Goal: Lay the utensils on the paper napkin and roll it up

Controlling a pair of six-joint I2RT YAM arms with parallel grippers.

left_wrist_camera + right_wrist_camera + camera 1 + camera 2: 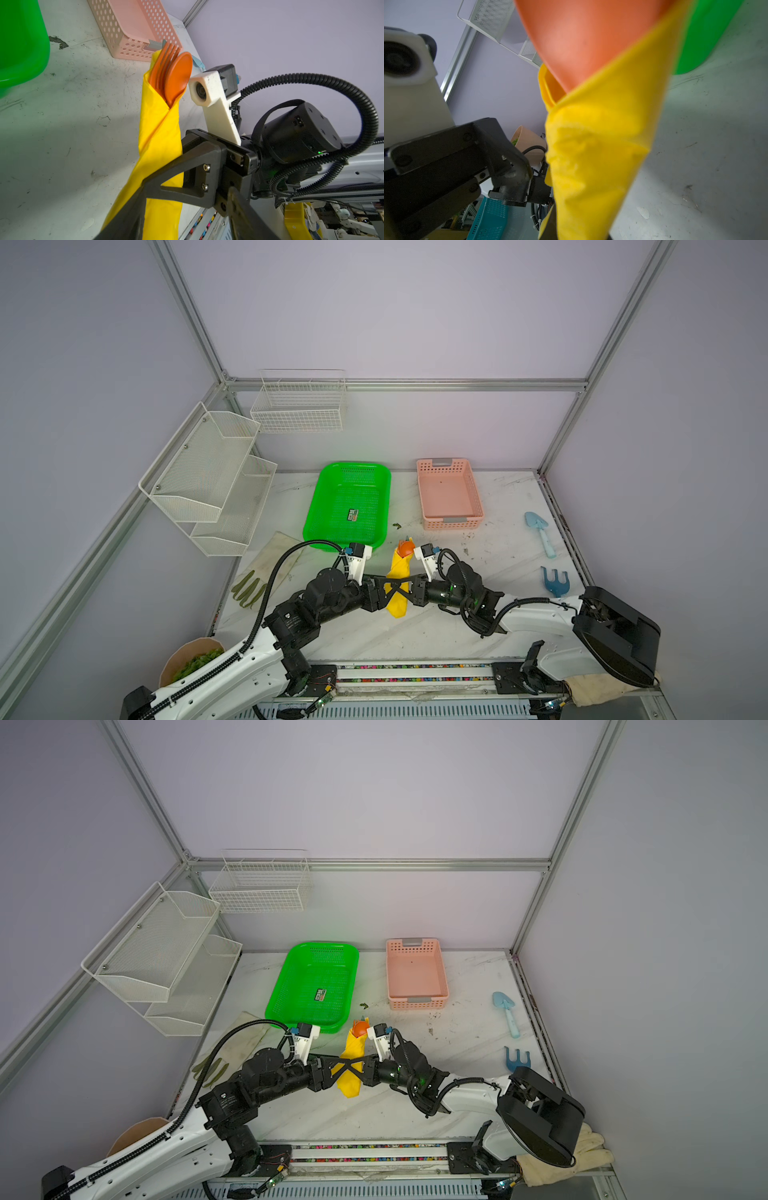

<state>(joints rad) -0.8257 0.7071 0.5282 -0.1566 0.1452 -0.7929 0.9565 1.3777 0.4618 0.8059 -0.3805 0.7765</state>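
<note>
Both arms have met in the middle of the table (415,635), fingers crossing in an X right over the paper napkin (400,568). The yellow sheet is wrapped into a long roll that sits just in front of the green basket (353,465) and the pink basket (453,524), in line with the gap between them. An orange spoon (178,76) and an orange fork (164,60) poke out of its far end, bowl and tines touching. The right gripper (390,587) comes in from the right with its fingers drawn together, clamped on the roll about halfway along. The left gripper (405,588) comes in from the left with its fingers well apart. In the left wrist view one finger (124,207) crosses in front of the yellow roll, though I can't tell whether it actually touches. The roll throws a soft shadow on the marble beside it (lifted or resting, hard to call from here). The right wrist view is filled by spoon bowl and yellow folds.
</note>
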